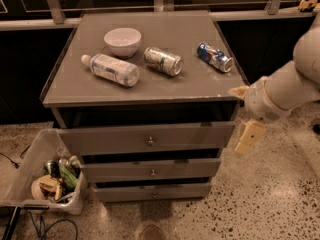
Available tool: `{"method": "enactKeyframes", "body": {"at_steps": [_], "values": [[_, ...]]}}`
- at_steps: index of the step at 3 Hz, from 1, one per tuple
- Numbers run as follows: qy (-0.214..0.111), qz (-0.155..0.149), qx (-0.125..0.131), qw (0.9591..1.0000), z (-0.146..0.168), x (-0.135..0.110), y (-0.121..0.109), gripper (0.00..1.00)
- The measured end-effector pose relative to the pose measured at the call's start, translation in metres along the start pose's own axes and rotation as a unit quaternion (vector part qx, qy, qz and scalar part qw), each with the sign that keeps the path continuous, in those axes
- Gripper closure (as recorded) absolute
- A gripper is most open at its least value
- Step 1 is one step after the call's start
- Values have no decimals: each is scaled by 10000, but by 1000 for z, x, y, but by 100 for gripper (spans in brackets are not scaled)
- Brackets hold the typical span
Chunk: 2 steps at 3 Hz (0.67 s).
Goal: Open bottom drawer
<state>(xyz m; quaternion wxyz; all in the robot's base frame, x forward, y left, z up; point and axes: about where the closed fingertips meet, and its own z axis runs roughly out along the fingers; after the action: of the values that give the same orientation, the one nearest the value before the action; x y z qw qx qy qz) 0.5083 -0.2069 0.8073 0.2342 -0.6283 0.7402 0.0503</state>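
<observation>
With my gripper (249, 137) hanging at the frame's right beside the top drawer (110, 140), its jaws wide apart, I'd lower it squarely onto the shut bottom drawer (125, 192) knob (154, 194) at lower centre and pull straight out.

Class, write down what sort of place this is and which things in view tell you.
Probably an indoor office or lab test area: a grey drawer cabinet on a speckled floor, a bin of rubbish beside it, and a robot's gripper hanging at the cabinet's side.
</observation>
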Motion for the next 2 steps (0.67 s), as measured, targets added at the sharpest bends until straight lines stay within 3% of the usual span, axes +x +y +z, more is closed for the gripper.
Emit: {"method": "enactKeyframes", "body": {"at_steps": [1,2], "values": [[-209,-279,-80,9994,27,7,20,0],[-209,-279,-81,9994,27,7,20,0]]}}
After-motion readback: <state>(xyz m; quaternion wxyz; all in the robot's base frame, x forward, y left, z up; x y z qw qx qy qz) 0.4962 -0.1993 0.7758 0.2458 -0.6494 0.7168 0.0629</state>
